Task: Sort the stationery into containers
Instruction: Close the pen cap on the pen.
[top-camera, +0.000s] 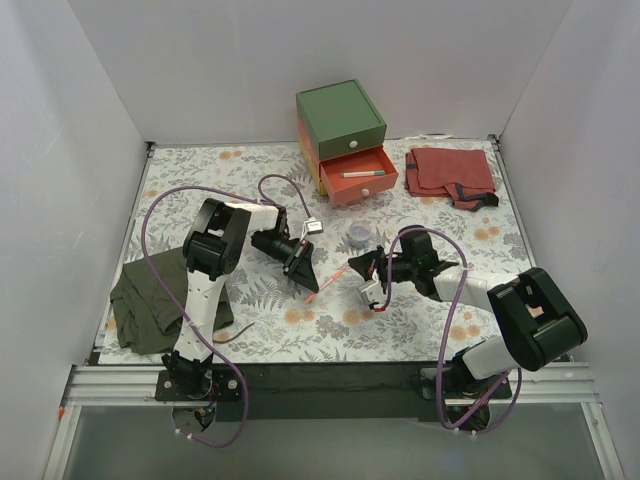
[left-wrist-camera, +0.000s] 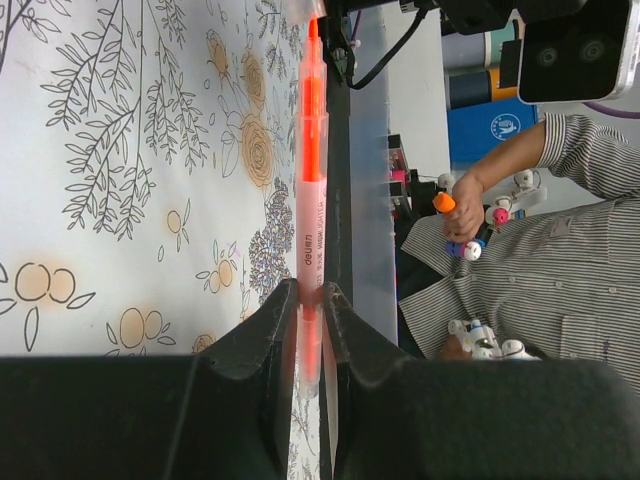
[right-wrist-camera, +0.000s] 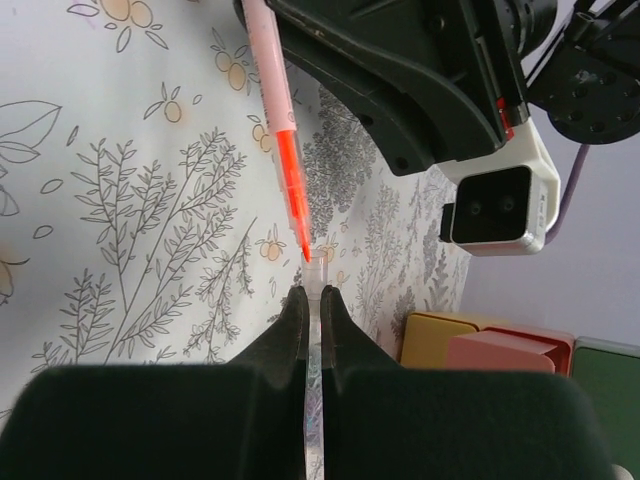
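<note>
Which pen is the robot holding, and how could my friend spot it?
Look in the middle of the flowery mat. The left gripper pinches a pen there. It is see-through pink with bright orange inside, unlike the white, teal-tipped pen in the open salmon drawer.

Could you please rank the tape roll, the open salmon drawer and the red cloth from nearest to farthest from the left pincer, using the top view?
Measured from the left pincer:
1. Tape roll, just beyond it, slightly to the right.
2. Open salmon drawer, farther back, at the box.
3. Red cloth, in the far right corner.
</note>
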